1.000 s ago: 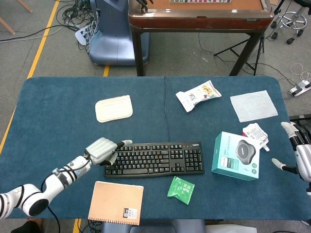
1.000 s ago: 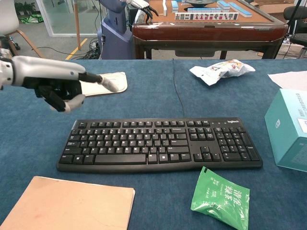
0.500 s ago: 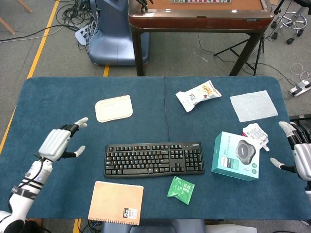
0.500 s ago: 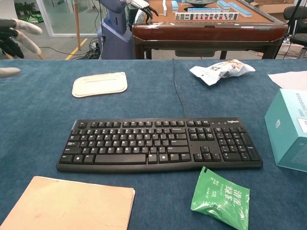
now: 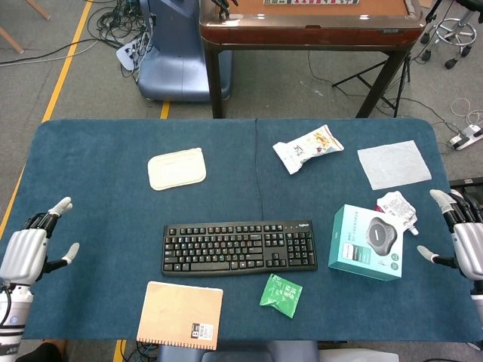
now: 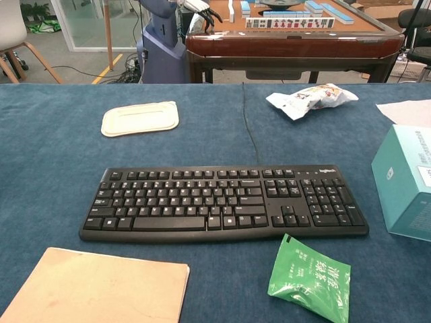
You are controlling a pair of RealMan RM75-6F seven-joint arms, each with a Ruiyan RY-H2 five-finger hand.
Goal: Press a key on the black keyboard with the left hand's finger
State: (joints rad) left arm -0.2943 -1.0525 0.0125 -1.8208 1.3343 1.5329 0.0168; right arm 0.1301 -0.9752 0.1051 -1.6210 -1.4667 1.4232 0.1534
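We are holding our left hand (image 5: 26, 249) empty, fingers spread, at the bench's (image 5: 90, 173) left edge, well apart from the black plastic keyboard (image 5: 238, 247) lying mid-bench, right hand (image 5: 462, 237) likewise spread, empty.

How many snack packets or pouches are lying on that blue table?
3. A white snack bag lies at the far middle-right, a green packet just in front of the keyboard, and a small white pouch behind the teal box. None seems hidden.
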